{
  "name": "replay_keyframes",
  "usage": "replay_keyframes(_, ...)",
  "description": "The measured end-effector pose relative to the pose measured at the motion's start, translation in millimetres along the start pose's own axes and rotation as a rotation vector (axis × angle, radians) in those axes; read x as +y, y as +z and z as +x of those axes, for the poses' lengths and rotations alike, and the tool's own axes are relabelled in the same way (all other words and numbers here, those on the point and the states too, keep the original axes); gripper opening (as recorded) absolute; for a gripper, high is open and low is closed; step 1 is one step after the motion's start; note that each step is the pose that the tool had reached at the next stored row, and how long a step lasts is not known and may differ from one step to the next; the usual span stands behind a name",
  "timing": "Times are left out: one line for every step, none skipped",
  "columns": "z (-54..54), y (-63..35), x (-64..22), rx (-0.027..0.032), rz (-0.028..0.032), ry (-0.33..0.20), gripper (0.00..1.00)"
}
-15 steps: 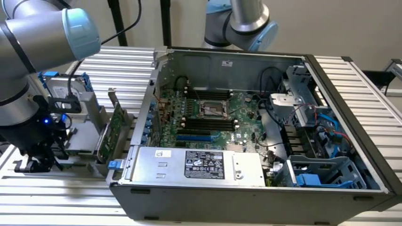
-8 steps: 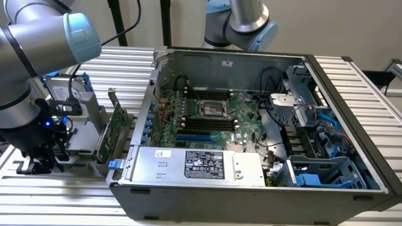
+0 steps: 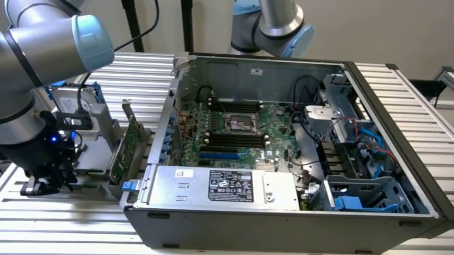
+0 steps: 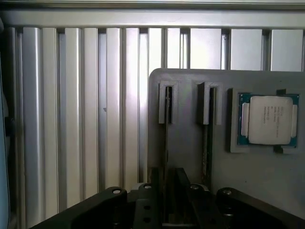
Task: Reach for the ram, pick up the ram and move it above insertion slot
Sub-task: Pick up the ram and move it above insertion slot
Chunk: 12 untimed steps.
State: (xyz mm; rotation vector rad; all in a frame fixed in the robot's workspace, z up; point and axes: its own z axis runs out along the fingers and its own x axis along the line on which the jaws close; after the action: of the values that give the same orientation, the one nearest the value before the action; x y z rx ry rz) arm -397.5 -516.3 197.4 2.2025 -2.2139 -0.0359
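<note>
The ram point(image 4: 167, 143) stands on edge in a slot of a grey holder point(image 4: 186, 148), seen from above in the wrist view as a thin dark line. My gripper point(image 4: 167, 198) is low over it, open, with one finger point(image 4: 152, 195) on each side of the stick and a narrow gap left. A second thin stick point(image 4: 208, 138) sits in the neighbouring slot. In the exterior view my gripper point(image 3: 44, 183) is down at the far left of the table, well away from the motherboard's black slots point(image 3: 234, 141) inside the open computer case point(image 3: 397, 133).
A processor chip point(image 4: 268, 119) lies in a recess of the holder beside the sticks. A taller green card with a metal bracket point(image 3: 131, 141) stands between my arm and the case. The case's power supply point(image 3: 223, 186) and drive cage point(image 3: 369, 194) line its near side.
</note>
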Motion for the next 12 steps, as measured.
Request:
replay_keyframes(-0.1, 0.5, 0.1, -0.0006, 0.0002, 0.0, 0.27)
replay_keyframes(-0.2, 0.9, 0.2, -0.0009, 0.0001, 0.0, 0.27)
replay_keyframes(-0.2, 1.3, 0.3, -0.0012, 0.0, 0.0, 0.27)
replay_keyframes(-0.3, 1.5, 0.3, -0.0014, 0.0, 0.0, 0.27)
replay_keyframes(-0.4, 1.6, 0.3, -0.0014, 0.0, 0.0, 0.27)
replay_keyframes(-0.5, 1.7, 0.3, -0.0015, 0.0, 0.0, 0.27)
replay_keyframes(-0.5, 1.7, 0.3, -0.0015, 0.0, 0.0, 0.25)
replay_keyframes(-0.5, 1.8, 0.3, -0.0015, 0.0001, 0.0, 0.25)
replay_keyframes(-0.5, 1.8, 0.4, -0.0015, 0.0, 0.0, 0.18)
replay_keyframes(-0.5, 1.8, 0.4, -0.0015, 0.0001, 0.0, 0.18)
replay_keyframes(-0.5, 1.8, 0.4, -0.0015, 0.0, 0.0, 0.18)
replay_keyframes(-0.4, 1.8, 0.4, -0.0013, 0.0, 0.0, 0.18)
